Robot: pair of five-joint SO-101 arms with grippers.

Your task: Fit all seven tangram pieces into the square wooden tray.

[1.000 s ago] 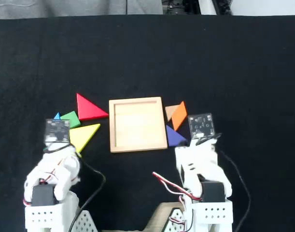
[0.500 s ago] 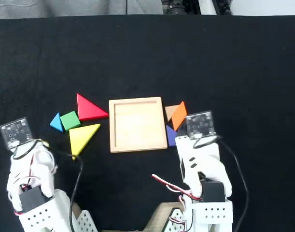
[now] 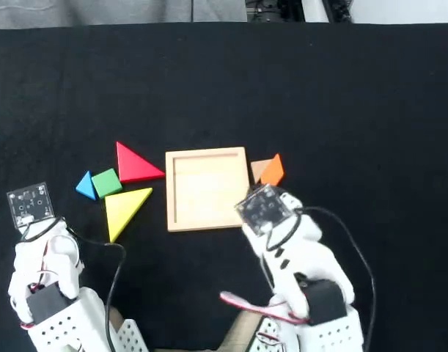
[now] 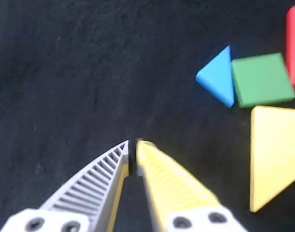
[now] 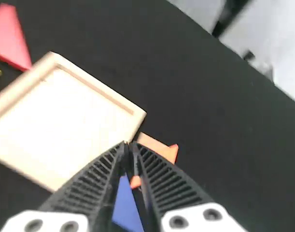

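Since one second ago the left arm [image 3: 44, 257] has swung off the yellow triangle [image 3: 127, 207] and out to the left. The right arm [image 3: 297, 257] has swung left, to the near right corner of the square wooden tray [image 3: 170, 192]. No piece and no tray has shifted.

Left pincer [image 4: 133, 145]: clenched, tips together, nothing held. It hangs over bare black counter [image 3: 319, 95], left of and apart from the pieces.

Right pincer [image 5: 128, 146]: clenched at the tips, nothing held. It sits above the dark blue triangle [image 5: 123, 205], just off the tray's right rim.

The tray lies flat at mid-counter and holds no pieces.

Left group, all on the counter:
- red triangle [image 3: 136, 165], one corner touching the tray's left rim
- green square [image 3: 106, 182], just near-left of the red triangle
- small blue triangle [image 3: 84, 185], touching the green square's left side
- yellow triangle, near side of the green square

Right group, beside the tray's far right corner:
- tan piece [image 3: 259, 169], against the rim
- orange parallelogram [image 3: 273, 170], overlapping or abutting the tan piece; cannot tell which
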